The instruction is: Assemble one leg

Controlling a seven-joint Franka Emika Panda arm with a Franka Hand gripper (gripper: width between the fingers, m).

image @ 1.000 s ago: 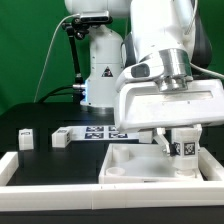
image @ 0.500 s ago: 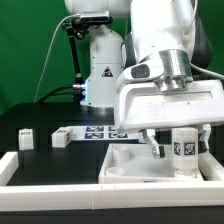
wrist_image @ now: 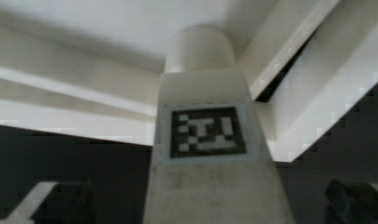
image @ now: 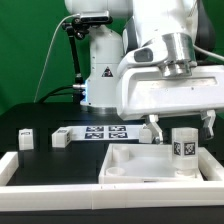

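The leg (image: pixel 183 143), a small white post with a black-and-white tag, stands upright on the right part of the large flat white piece with recesses (image: pixel 135 163). My gripper (image: pixel 181 124) is open just above it, with one finger on each side of the leg's top and not touching it. In the wrist view the leg (wrist_image: pixel 207 120) fills the middle, and the dark fingers (wrist_image: pixel 33 202) stand apart at both edges of my gripper (wrist_image: pixel 200 205).
Two more small white tagged legs (image: pixel 25 138) (image: pixel 61 137) lie on the black table at the exterior view's left. The marker board (image: pixel 104 131) lies behind the large piece. A white rim (image: pixel 40 184) runs along the front.
My gripper has let go of the leg, opened and risen. The leg stays standing upright on the large white piece.
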